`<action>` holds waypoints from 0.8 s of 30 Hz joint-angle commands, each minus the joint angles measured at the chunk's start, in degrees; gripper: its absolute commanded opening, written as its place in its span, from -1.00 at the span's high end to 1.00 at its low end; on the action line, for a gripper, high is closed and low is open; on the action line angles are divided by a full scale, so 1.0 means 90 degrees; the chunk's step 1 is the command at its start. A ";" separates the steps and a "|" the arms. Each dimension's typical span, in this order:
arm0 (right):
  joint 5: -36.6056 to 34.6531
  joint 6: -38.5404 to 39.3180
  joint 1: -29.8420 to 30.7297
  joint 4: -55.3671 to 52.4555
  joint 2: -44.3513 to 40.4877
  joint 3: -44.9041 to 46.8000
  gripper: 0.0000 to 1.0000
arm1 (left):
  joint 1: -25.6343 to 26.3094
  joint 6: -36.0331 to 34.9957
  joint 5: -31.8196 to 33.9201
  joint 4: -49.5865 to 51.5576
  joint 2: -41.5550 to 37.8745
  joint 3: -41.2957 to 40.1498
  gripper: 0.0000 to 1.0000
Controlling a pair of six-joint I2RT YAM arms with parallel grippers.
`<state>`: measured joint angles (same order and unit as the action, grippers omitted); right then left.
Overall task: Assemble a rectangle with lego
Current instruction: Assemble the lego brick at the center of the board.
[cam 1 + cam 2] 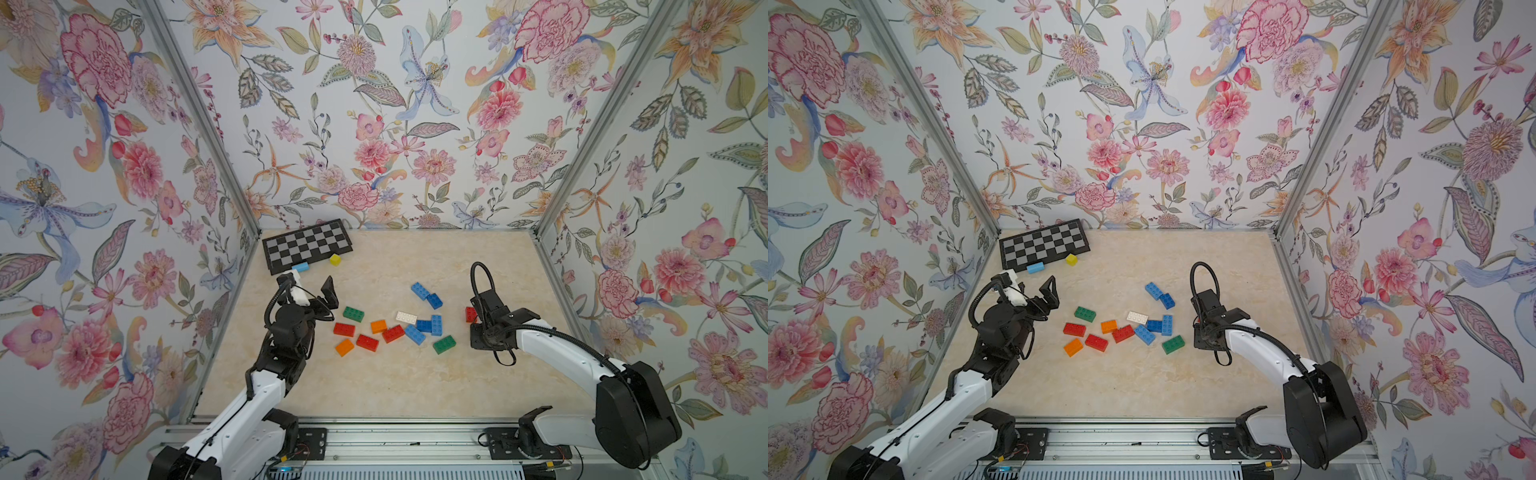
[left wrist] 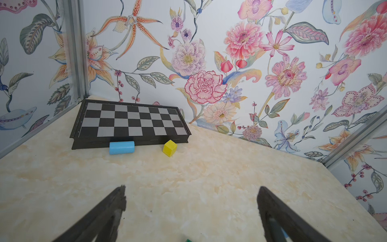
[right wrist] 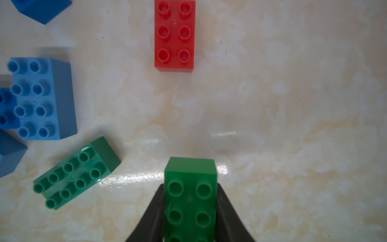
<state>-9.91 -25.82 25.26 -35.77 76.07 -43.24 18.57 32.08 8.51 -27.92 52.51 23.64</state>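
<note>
The right claw (image 3: 190, 186) was clamped on a green brick (image 3: 189, 209), its jaws pressing the brick's two long sides at the lower middle of the right wrist view. Whether the brick was clear of the worktop (image 3: 293, 104) could not be told. In both top views that claw was hidden under its own wrist, right of centre. The left claw (image 2: 192, 189) stood wide apart and empty over bare worktop at the bottom of the left wrist view, facing a chessboard (image 2: 129, 121), a light blue cylinder (image 2: 121, 147) and a yellow cube (image 2: 170, 148).

The rest of the lego lay loose at mid-frame in a top view, among them an orange brick (image 1: 378, 326), a white brick (image 1: 406, 318) and a blue cluster (image 1: 430, 325). Nearest the held piece were a second green brick (image 3: 76, 174), skewed at lower left, and a lone red brick (image 3: 174, 35) at top centre.

Nothing yet read as a finished rectangle, so this seemed to be the pick-up of an early piece. The next move would likely call for carrying it to a partner brick, turning it parallel and setting the long sides flush without knocking the neighbours.
</note>
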 commanded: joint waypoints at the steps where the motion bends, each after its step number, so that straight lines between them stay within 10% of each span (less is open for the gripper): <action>1: 0.0014 0.0196 -0.0041 0.0109 -0.0094 0.0256 0.85 | 0.0027 0.0206 -0.0183 -0.0049 0.0145 0.0125 -0.98; 24: 0.0475 0.0572 -0.0439 0.1011 0.1486 -0.0323 0.74 | 0.0036 0.0274 -0.0219 -0.0298 0.0652 0.0088 -0.98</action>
<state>-7.22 -21.61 22.06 -27.16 86.96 -44.75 18.57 33.52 7.42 -28.84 57.78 23.64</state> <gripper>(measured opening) 0.343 0.989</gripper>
